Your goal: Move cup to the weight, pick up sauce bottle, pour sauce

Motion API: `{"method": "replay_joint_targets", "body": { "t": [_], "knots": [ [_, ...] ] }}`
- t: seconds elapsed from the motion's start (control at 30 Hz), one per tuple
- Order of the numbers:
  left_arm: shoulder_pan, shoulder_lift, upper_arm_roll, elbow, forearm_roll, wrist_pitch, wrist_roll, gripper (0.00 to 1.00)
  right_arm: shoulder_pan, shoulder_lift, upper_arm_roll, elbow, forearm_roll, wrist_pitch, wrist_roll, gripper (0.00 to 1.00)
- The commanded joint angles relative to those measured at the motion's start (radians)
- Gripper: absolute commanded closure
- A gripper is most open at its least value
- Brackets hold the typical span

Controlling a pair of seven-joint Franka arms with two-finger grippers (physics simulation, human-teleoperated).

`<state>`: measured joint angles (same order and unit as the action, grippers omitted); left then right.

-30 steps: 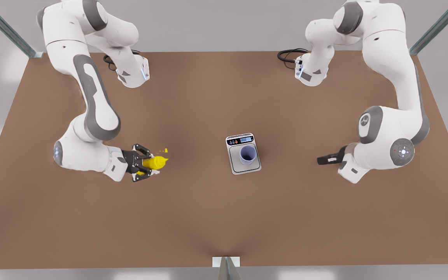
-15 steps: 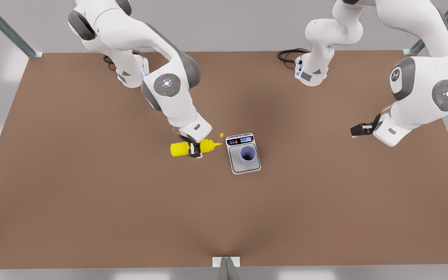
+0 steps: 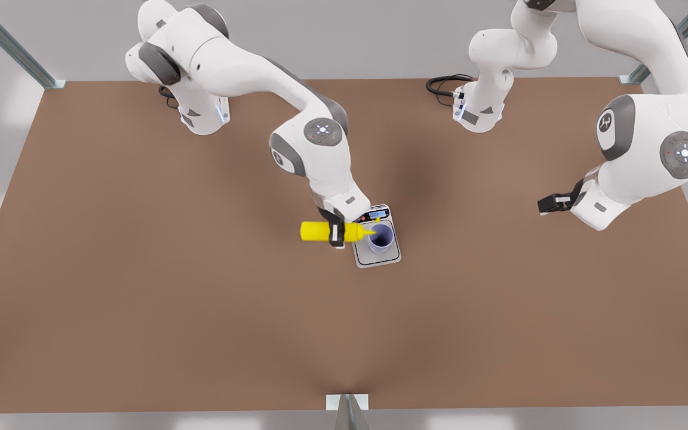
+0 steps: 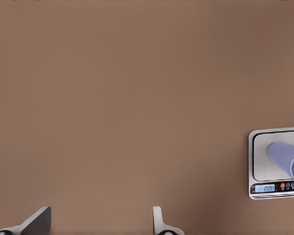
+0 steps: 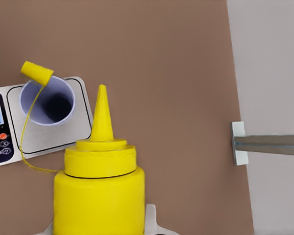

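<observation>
While right gripper (image 3: 337,232) clamps tilted sauce bottle (image 3: 326,232), nozzle at cup's (image 3: 380,237) 9 o'clock rim, cup on weight (image 3: 376,258), left gripper (image 3: 544,205) waiting, fingers apart, at 3 o'clock.

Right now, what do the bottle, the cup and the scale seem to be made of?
Bottle: probably soft plastic, glossy uniform yellow with a moulded nozzle; the right gripper holds it.
Cup: likely matte plastic, plain lavender with a thin rim.
Scale: its plate looks like brushed metal, silver-grey, in a white, plastic-looking rim.
The left gripper waits open.
</observation>
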<state>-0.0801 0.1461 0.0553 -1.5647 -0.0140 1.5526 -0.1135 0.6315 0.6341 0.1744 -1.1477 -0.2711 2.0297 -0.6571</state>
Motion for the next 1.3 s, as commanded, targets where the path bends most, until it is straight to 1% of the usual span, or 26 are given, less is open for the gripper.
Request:
{"method": "replay_joint_targets", "body": {
  "t": [0.0, 0.07, 0.1, 0.13, 0.27, 0.33, 0.43, 0.53, 0.6, 0.7, 0.77, 0.83, 1.0, 1.07, 1.13, 1.27],
  "knots": [
    [-0.001, 0.001, 0.001, 0.000, -0.001, 0.001, 0.002, 0.00, 0.013, 0.001, -0.015, 0.002, 0.046, -0.014, -0.021, 0.56],
    [-0.003, 0.000, 0.000, 0.005, -0.001, -0.002, 0.000, 0.00, -0.007, -0.002, -0.019, 0.006, 0.056, -0.023, -0.032, 0.55],
    [-0.003, 0.000, 0.000, 0.012, -0.001, -0.002, 0.000, 0.00, -0.042, -0.010, -0.013, 0.005, 0.096, -0.026, -0.050, 0.55],
    [-0.001, 0.001, 0.001, 0.012, 0.000, -0.003, 0.002, 0.00, -0.105, -0.011, -0.012, -0.007, 0.230, -0.029, -0.114, 0.55],
    [0.006, 0.001, 0.003, 0.012, 0.000, -0.002, 0.002, 0.00, -0.225, -0.051, -0.004, -0.012, 0.437, -0.124, -0.283, 0.55],
    [0.006, 0.001, 0.003, 0.012, 0.000, -0.006, 0.000, 0.00, -0.326, -0.059, -0.004, -0.015, 0.633, -0.180, -0.429, 0.55],
    [0.005, 0.001, 0.003, 0.012, 0.000, -0.014, 0.000, 0.00, -0.452, -0.057, -0.004, -0.058, 0.851, -0.258, -0.622, 0.55],
    [0.005, 0.001, 0.003, 0.012, 0.000, -0.028, 0.002, 0.00, -0.544, -0.054, -0.004, -0.058, 1.040, -0.345, -0.720, 0.55],
    [0.000, 0.001, 0.001, 0.012, 0.002, -0.025, 0.000, 0.00, -0.599, -0.048, -0.004, -0.115, 1.138, -0.371, -0.884, 0.55],
    [-0.001, 0.000, 0.001, 0.012, 0.003, -0.052, 0.000, 0.00, -0.644, -0.016, -0.006, -0.219, 1.267, -0.370, -1.101, 0.55],
    [-0.001, 0.023, 0.001, 0.012, 0.002, -0.051, -0.002, 0.00, -0.648, 0.036, -0.006, -0.234, 1.352, -0.370, -1.220, 0.55],
    [-0.001, 0.018, 0.001, 0.026, 0.003, -0.052, -0.002, 0.00, -0.661, 0.068, -0.006, -0.285, 1.422, -0.370, -1.346, 0.55],
    [-0.003, 0.018, 0.001, 0.026, 0.011, -0.052, 0.002, 0.00, -0.668, 0.202, -0.006, -0.307, 1.543, -0.387, -1.556, 0.55],
    [0.000, 0.027, 0.000, 0.026, 0.011, -0.049, 0.002, 0.00, -0.667, 0.237, -0.006, -0.317, 1.567, -0.413, -1.589, 0.55],
    [0.000, 0.030, 0.000, 0.026, 0.011, -0.051, 0.002, 0.00, -0.667, 0.240, -0.006, -0.354, 1.600, -0.416, -1.609, 0.55],
    [0.000, 0.032, 0.001, 0.025, 0.011, -0.051, 0.002, 0.00, -0.668, 0.256, -0.004, -0.356, 1.600, -0.416, -1.619, 0.54]
  ]
}}
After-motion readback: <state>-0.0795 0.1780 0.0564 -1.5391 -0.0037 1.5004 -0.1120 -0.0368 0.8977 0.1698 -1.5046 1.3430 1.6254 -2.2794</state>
